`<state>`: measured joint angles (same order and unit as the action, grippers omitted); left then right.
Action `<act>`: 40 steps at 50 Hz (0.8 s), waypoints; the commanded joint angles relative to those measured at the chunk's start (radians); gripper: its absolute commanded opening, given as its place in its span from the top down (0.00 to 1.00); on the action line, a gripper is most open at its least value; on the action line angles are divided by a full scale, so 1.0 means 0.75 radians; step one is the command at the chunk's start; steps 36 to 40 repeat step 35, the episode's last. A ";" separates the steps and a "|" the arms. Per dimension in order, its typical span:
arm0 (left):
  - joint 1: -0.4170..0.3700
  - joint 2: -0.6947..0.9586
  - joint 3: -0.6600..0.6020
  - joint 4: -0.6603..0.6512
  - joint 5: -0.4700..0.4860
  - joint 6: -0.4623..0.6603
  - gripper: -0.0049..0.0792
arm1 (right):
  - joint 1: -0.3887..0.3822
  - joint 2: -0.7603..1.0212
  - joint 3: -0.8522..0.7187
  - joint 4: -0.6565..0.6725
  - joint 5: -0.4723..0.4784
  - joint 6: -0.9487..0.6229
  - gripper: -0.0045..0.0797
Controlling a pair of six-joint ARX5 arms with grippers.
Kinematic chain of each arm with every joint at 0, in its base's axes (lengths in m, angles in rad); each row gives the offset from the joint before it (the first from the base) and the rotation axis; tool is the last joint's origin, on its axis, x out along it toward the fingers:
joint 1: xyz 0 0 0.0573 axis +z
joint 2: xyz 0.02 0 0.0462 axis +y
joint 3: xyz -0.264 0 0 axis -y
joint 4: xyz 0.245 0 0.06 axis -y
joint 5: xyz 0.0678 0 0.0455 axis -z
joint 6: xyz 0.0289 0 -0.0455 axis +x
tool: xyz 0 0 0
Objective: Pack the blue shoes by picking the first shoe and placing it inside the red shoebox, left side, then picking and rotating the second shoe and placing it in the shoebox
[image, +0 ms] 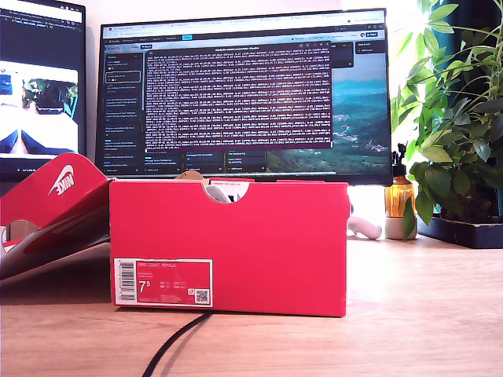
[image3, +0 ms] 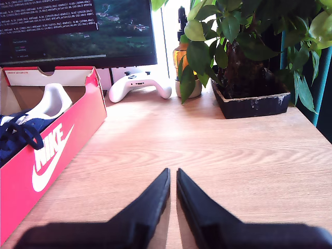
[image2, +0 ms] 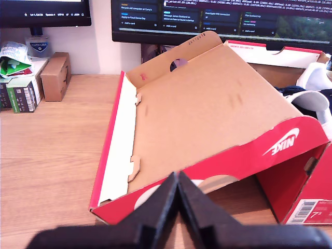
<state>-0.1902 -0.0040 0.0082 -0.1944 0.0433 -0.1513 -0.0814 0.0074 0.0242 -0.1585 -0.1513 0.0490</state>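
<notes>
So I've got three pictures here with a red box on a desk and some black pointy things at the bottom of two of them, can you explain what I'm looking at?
This is a two-armed robot at a wooden desk. One picture comes from a fixed camera facing the bright red cardboard shoebox; neither arm shows there. The other two come from cameras riding on the arms, looking along their grippers.

The black points are those grippers. My first gripper hangs closed and empty, by the box's open hinged lid with its white swoosh. My second gripper is closed, or nearly so, holding nothing above bare wood beside the box.

A navy suede sneaker with a white sole already lies inside the box. Also on the desk: a white game controller, a potted green plant, an amber bottle and monitors behind.
</notes>
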 commanded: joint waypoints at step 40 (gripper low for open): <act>0.175 -0.011 -0.043 -0.018 0.002 -0.005 0.96 | 0.003 -0.008 -0.025 0.011 -0.005 0.005 0.96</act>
